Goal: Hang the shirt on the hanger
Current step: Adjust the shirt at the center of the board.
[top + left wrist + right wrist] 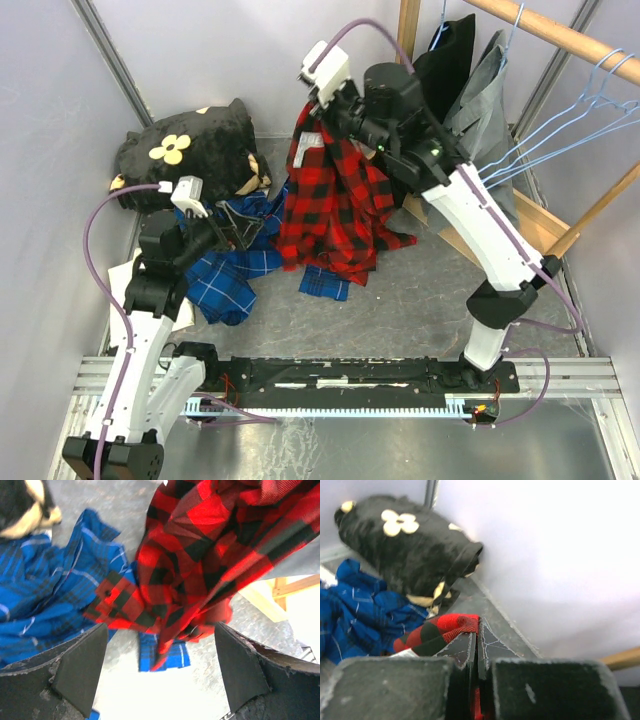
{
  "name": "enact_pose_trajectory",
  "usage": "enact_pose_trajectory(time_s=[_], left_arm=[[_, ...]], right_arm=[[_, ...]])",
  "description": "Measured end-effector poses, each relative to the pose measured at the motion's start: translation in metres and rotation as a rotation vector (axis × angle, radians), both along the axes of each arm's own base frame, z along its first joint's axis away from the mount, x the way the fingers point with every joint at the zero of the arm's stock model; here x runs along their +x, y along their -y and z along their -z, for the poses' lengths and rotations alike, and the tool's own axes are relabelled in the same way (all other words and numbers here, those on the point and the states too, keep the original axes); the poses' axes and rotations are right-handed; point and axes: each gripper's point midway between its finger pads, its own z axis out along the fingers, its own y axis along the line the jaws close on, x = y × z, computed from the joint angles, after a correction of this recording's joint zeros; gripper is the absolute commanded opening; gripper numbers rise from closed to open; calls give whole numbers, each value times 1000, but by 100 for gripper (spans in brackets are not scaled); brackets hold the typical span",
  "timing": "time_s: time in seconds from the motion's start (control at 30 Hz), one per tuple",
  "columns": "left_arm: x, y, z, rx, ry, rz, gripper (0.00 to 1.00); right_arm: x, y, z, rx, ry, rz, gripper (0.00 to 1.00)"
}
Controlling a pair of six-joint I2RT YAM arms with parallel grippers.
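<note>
The red-and-black plaid shirt [335, 200] hangs lifted at the back centre, and its lower part trails on the table. My right gripper [314, 112] is shut on its top edge; in the right wrist view the red cloth [445, 627] is pinched between the closed fingers of that gripper [480, 650]. My left gripper [235, 228] stands open to the left of the shirt, above blue cloth. In its wrist view the shirt [215, 545] hangs beyond the left gripper [160, 675], with nothing between the jaws. Several light-blue wire hangers [585, 118] hang on the rail at the right.
A blue plaid shirt [235, 270] [45, 595] lies crumpled under the left gripper. A black fleece garment with cream flowers [190, 150] [405, 550] is piled at the back left. A wooden rail [560, 35] carries dark garments [460, 70] at the back right. Walls close in on both sides.
</note>
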Motion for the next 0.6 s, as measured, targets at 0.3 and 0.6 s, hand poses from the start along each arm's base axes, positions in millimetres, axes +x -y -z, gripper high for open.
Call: enact_pose_trajectory(time_s=[0.3, 0.6], left_arm=[[2, 32, -65, -41, 186, 140, 92], [11, 28, -54, -9, 144, 57, 87]], right_arm=[[-6, 42, -60, 141, 25, 196, 0], [-13, 37, -31, 97, -74, 216, 2]])
